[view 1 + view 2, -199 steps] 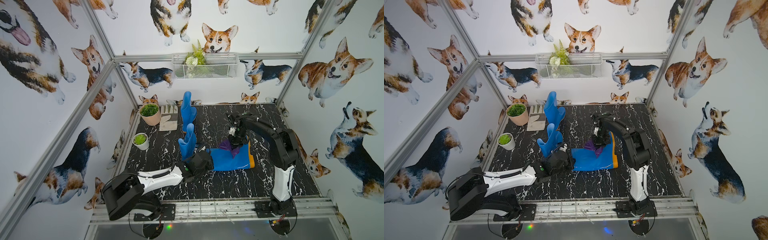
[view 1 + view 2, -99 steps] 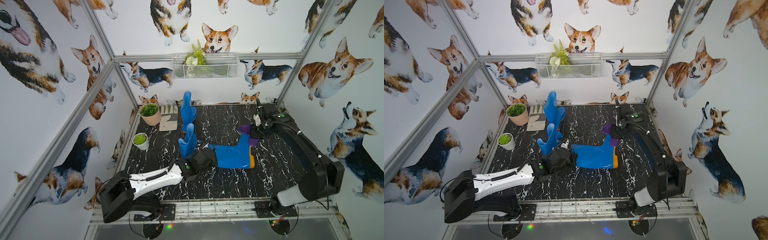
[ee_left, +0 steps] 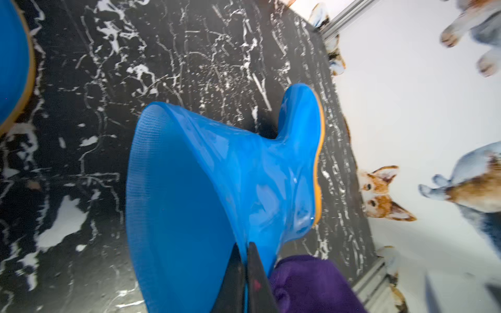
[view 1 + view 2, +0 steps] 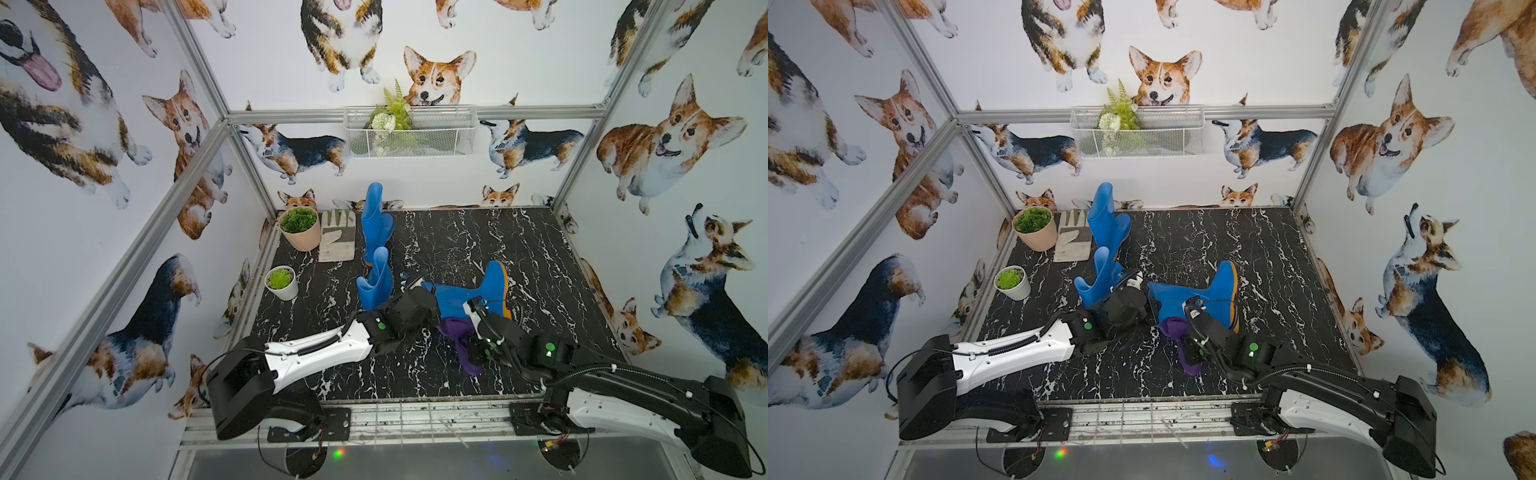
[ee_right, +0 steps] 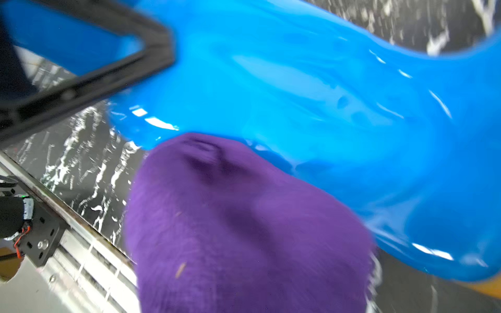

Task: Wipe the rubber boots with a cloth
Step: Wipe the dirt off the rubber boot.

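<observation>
boot: glossy blue rubber boot with orange sole (image 4: 457, 297) lies on its side on black marbled tabletop (image 4: 519, 232), long axis crosswise, mouth toward my left arm | cloth: soft dark-purple fabric cloth (image 4: 455, 330) touching boot's near flank | my right gripper (image 4: 478, 348): clamped on cloth, nearer that flank | my left gripper (image 3: 245, 250): pinching boot's mouth rim | next, I judge: stroke along the shaft

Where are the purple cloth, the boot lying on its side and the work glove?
purple cloth (image 4: 453, 328): in a top view, on its bunched upper fold.
lying boot (image 4: 453, 296): in a top view, middle of its shaft.
work glove (image 4: 337, 247): in a top view, on its palm.
</observation>
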